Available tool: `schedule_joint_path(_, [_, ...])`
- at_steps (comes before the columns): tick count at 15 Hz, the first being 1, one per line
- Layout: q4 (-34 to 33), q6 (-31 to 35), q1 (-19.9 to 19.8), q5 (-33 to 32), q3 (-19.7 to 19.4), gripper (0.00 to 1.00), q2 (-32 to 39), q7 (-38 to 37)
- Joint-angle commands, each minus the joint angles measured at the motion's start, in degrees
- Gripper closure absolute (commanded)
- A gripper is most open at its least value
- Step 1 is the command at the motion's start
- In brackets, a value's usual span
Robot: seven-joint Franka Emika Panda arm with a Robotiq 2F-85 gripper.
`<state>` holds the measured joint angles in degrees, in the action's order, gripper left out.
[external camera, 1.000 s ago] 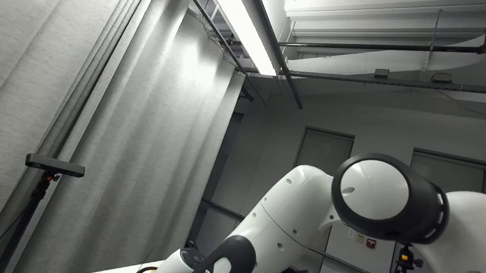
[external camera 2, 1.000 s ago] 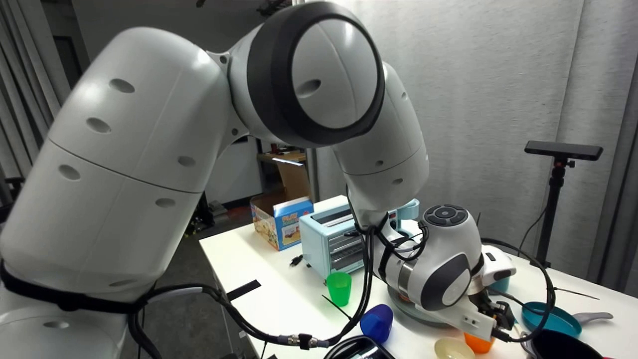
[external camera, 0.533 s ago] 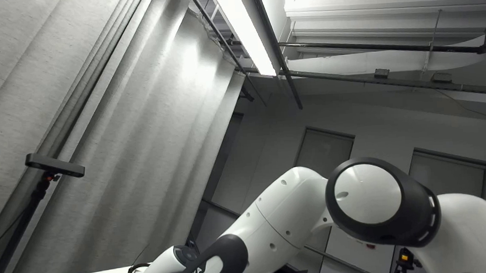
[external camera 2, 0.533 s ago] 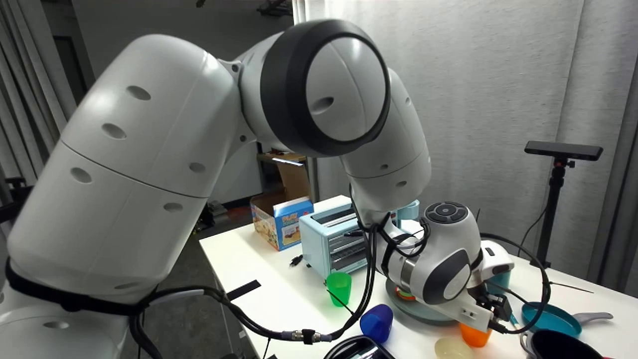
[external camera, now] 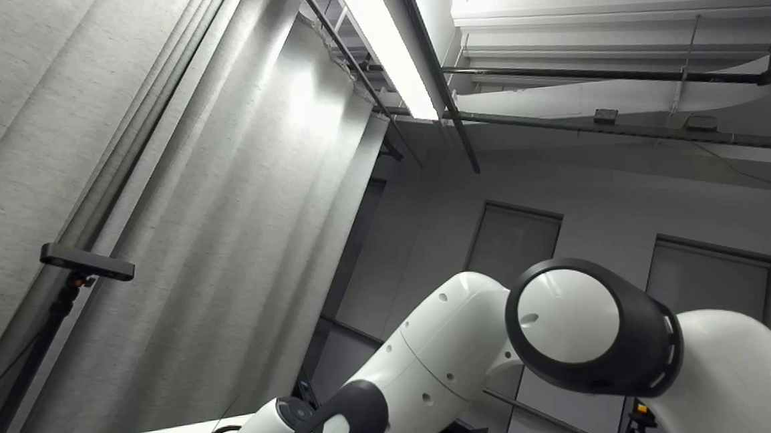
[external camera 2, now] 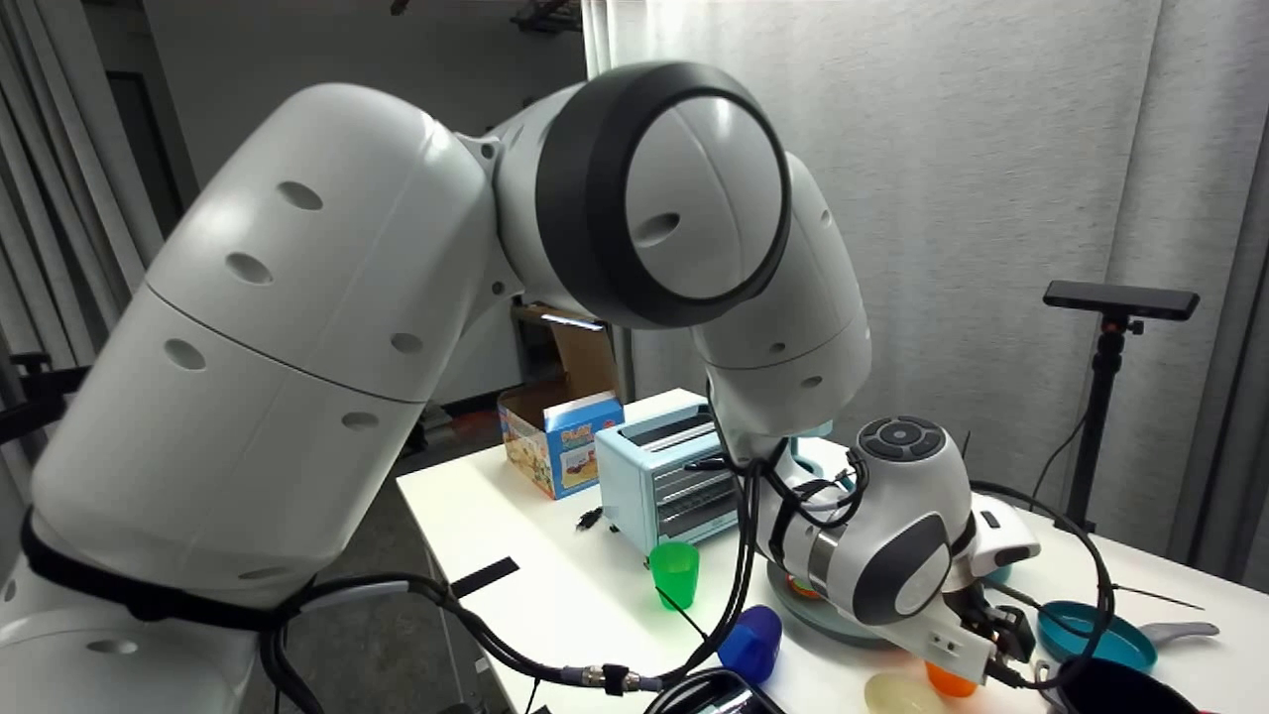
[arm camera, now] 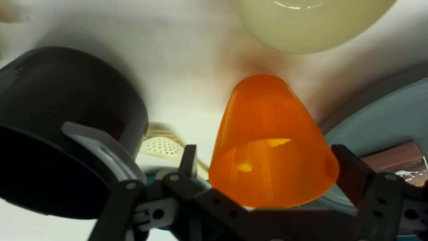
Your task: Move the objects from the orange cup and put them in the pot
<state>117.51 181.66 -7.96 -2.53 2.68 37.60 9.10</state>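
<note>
The orange cup (arm camera: 267,110) stands in the middle of the wrist view with its mouth toward me. Small yellow objects (arm camera: 245,167) show inside it. My gripper (arm camera: 265,147) is open, with one finger on each side of the cup. The right finger is against or just behind the cup's side, and a gap shows at the left finger. The black pot (arm camera: 73,80) with a grey handle is on the left. In an exterior view my gripper (external camera 2: 1003,635) covers part of the orange cup (external camera 2: 950,680), and the pot (external camera 2: 1120,689) is right beside it.
A pale yellow bowl (arm camera: 311,30) is close to the cup. A grey-blue plate (arm camera: 371,117) lies on the right. A yellow perforated utensil (arm camera: 162,146) lies between pot and cup. A blue cup (external camera 2: 749,645), green cup (external camera 2: 675,573), teal pan (external camera 2: 1095,640) and toaster oven (external camera 2: 674,486) share the table.
The elbow has sunk and the arm has reached further out. The gripper rose slightly, then moved down and right in an exterior view. The orange cup's visible part shifted slightly.
</note>
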Motion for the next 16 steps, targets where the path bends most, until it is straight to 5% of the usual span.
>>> schedule_joint_path(1, [-1.4,0.0,0.3,-0.1,-0.7,0.26,1.3,-1.5])
schedule_joint_path(3, [-1.6,-0.1,0.4,-0.1,-0.9,0.42,1.4,-1.6])
schedule_joint_path(6, [-1.7,-0.7,-0.3,-0.1,-0.2,0.48,0.9,-1.5])
schedule_joint_path(16, [-2.9,-8.0,-7.3,4.4,4.6,0.49,-5.1,-2.5])
